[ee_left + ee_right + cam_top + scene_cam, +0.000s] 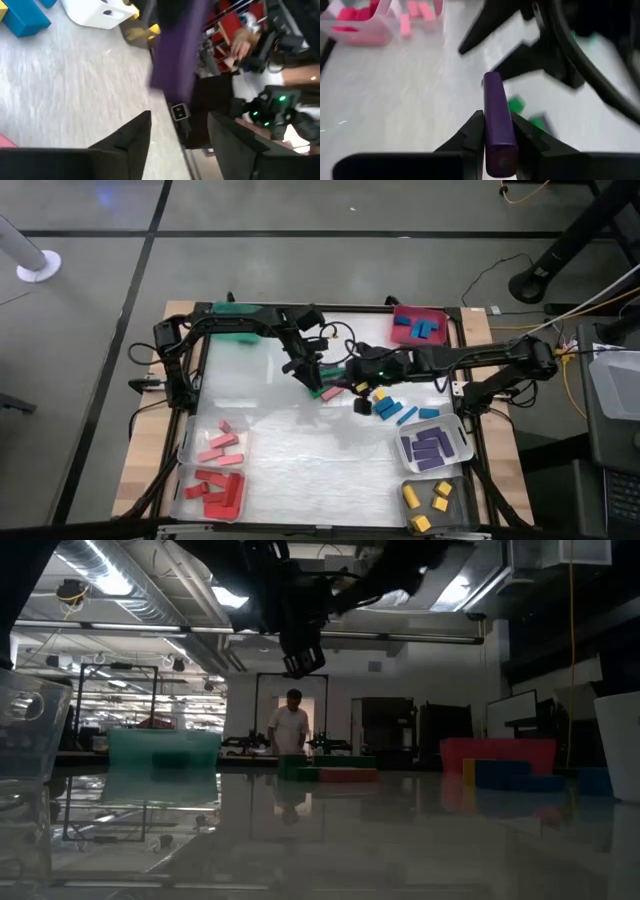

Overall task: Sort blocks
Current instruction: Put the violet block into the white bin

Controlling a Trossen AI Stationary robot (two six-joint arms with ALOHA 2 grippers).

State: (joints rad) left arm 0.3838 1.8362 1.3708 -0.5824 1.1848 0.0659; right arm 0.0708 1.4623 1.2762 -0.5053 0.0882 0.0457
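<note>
Plainly the hazard lies at the middle of the tabletop [300, 450], where both arms crowd together. Going left to right: the pink blocks [222, 446] and red blocks [215, 490] lie in clear bins at about eight o'clock, well apart from the action. The left hand [310, 375], toward twelve o'clock of centre, stands released, its dark fingers spread and empty. Just beside it, the right hand [497, 137] is clenched on a purple block [497, 120], a smooth, hard-edged bar standing up between the pads and gripped only at its lower end.

Such a slick, narrow bar could pivot or slip out if the arm swings fast, and the two hands are near enough that a careless move might knock them together. Loose green blocks [330, 392] and blue blocks [398, 412] lie close beneath; a low pass could scatter them across the glossy tabletop. The purple bin [434, 448], at four o'clock, already holds similar bars, so a drop may bounce off them. The yellow blocks [428, 502] sit in a grey bin at five o'clock.
</note>
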